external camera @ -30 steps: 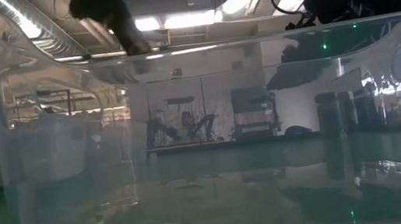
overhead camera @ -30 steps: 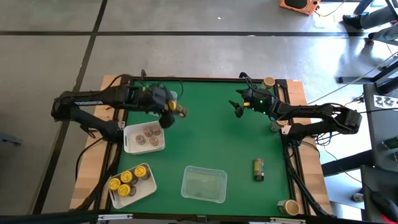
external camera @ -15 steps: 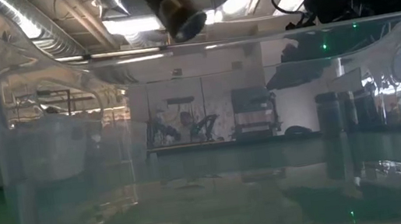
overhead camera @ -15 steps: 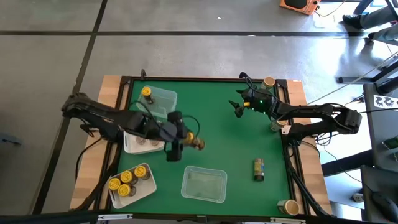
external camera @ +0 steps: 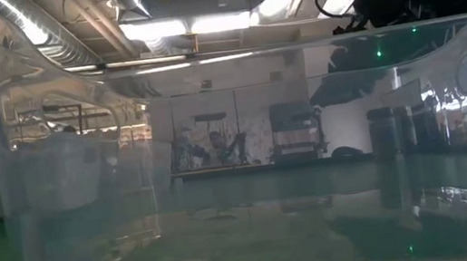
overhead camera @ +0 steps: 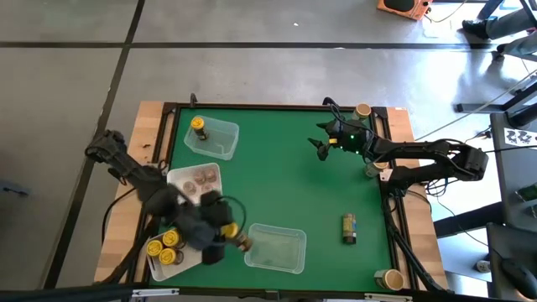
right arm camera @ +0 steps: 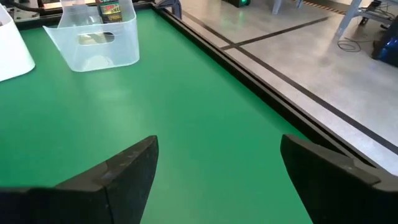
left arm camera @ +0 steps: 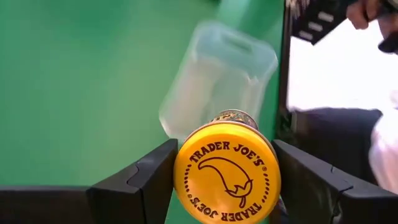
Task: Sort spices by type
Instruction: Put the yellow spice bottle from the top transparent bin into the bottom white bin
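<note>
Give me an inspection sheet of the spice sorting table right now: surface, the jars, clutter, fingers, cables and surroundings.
Surface: green mat on a wood-edged table.
Job's things: yellow-lidded jars in the near-left white tray; brownish-lidded jars in the white tray above it; one jar in the far clear tray; near clear tray looks empty; one jar lying on its side on the mat.
Clutter: jars at the table's right edge, on the mat.
Grippers: left gripper by the near clear tray, fingers clamping a yellow-lidded jar; right gripper open, raised at far right.
Cables: on the right arm.
Surroundings: concrete floor, furniture at right.
</note>
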Robot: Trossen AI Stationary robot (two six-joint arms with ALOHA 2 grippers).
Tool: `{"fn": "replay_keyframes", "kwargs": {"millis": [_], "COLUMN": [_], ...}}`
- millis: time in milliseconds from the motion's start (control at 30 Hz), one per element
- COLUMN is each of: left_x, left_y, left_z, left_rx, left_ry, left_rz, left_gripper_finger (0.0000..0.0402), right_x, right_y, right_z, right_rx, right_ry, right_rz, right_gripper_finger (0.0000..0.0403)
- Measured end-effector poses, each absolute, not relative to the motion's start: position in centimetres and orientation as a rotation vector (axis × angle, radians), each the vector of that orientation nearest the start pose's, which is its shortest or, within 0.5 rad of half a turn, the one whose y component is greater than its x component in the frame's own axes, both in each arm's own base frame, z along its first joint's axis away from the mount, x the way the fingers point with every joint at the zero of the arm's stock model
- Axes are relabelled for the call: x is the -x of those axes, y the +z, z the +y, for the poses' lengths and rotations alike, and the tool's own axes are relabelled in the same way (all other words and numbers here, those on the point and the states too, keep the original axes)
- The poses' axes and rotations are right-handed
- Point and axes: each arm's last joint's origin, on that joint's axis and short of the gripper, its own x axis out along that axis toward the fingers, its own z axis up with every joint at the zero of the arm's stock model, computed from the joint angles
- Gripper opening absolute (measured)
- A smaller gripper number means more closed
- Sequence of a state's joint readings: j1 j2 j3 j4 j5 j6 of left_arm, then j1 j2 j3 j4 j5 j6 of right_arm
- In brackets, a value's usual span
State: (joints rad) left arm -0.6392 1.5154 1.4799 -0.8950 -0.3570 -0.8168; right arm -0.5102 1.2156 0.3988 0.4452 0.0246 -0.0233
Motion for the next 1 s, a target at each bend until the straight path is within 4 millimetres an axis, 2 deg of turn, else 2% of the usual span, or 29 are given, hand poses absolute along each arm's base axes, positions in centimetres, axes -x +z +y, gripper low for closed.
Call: {"fn": "replay_keyframes", "kwargs": {"millis": [167,467,667,1000], "left_x": [-22.6,-18.4,-17.1,-16.2], "left_y": [33.7,32.4,31.2,28.6], "left_z": [-19.9,-21.6,-23.2,-24.7], "left_rx": [0.436,0.581,0.631,0.520], "left_ry": [0.143,0.381,0.457,0.601], "left_rz": [0.931,1.051,1.118,1.234], "left_gripper_finger": [0.0235,0.0235,0.0235,0.0235], "right_x": [-20.0,-19.9,-19.9,-19.8], "right_y": [17.8,17.5,17.4,17.4], "right_z": [-11.3,-11.2,-11.2,-11.2], "right_rx": [-0.086,-0.123,-0.122,-0.120], "right_ry": [-0.528,-0.533,-0.535,-0.544], "right_rz": [0.366,0.402,0.404,0.404], "right_gripper_finger": [0.0337,0.0337,0.0337,0.0337]}}
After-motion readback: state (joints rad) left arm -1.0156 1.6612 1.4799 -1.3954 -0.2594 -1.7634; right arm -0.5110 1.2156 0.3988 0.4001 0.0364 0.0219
